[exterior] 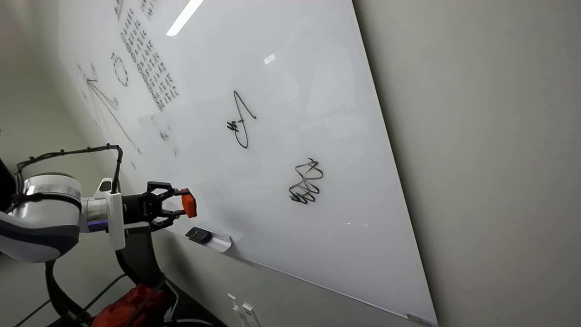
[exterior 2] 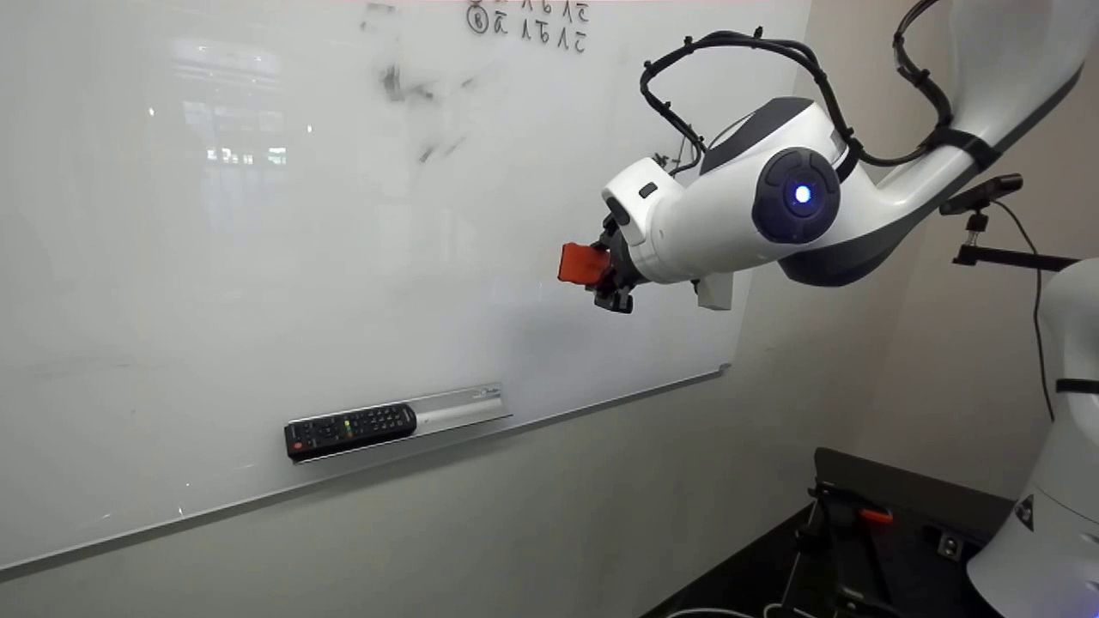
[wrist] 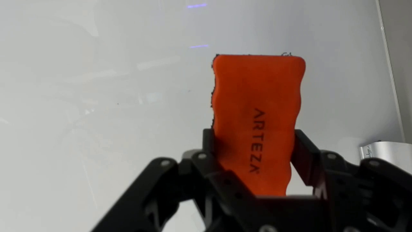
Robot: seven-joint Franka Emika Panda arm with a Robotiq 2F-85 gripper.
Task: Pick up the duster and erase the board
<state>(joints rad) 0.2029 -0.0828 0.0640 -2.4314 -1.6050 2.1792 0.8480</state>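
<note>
The duster is an orange-red block with a thin black underside, also seen in an exterior view and the wrist view. My gripper is shut on its long sides, and the duster sticks out past the fingertips. The gripper also shows in both exterior views. The duster appears apart from the board, with a soft shadow on the board below it. The large white board carries a zigzag scribble, a looped scribble and rows of letters.
A small silver tray with a black remote is fixed low on the board, below the gripper. The tray's end shows in the wrist view. A camera on a stand is behind the arm. A red cloth-like thing lies below.
</note>
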